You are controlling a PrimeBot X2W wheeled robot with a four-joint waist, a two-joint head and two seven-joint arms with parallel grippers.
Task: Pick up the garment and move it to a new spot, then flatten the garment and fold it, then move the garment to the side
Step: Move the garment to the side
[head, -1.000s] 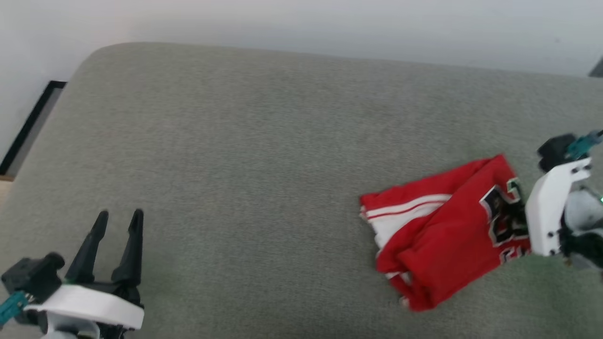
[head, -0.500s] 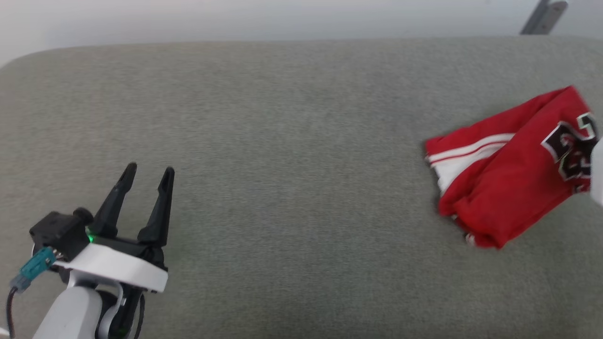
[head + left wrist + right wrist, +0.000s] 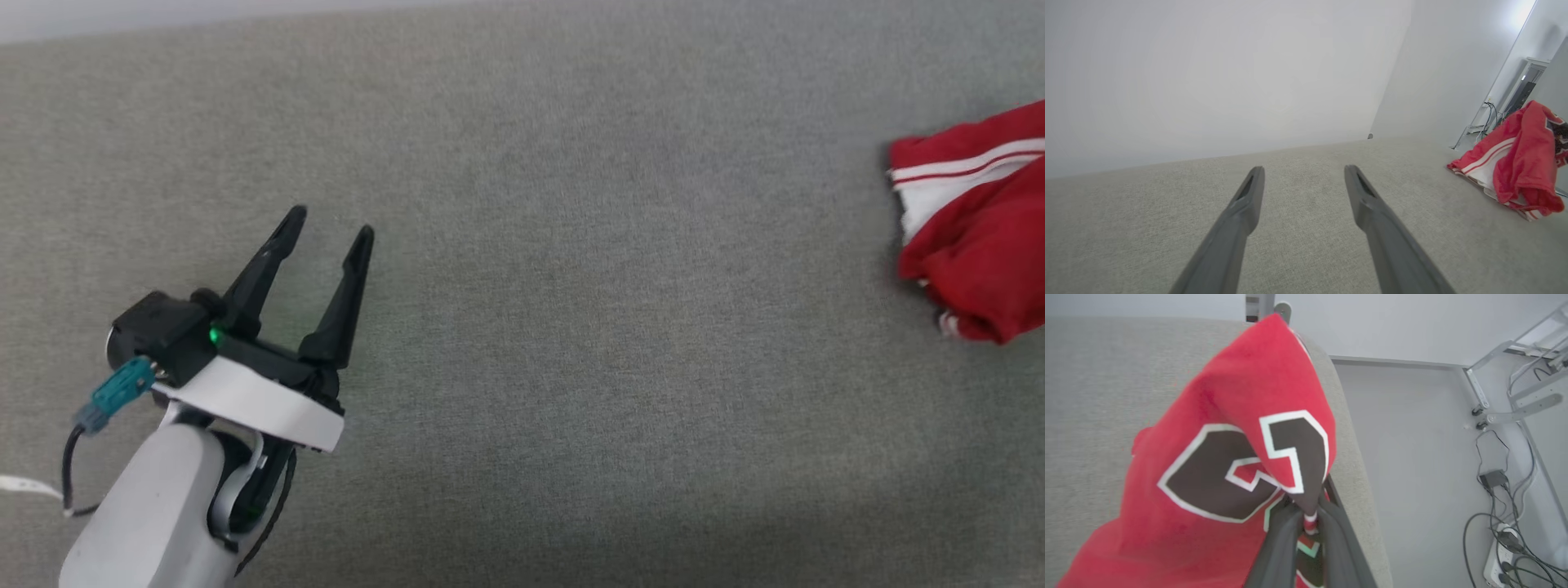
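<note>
"One pinch only: the right gripper is clenched on a printed fold of the red jersey-style shirt with white striped trim, which trails onto the grey table top near its right edge."

"And the left gripper?"

"Spread wide, empty, well apart. The cloth looks light and limp, so it'll sag. A hem or shoulder seam would give a better hold."
</note>
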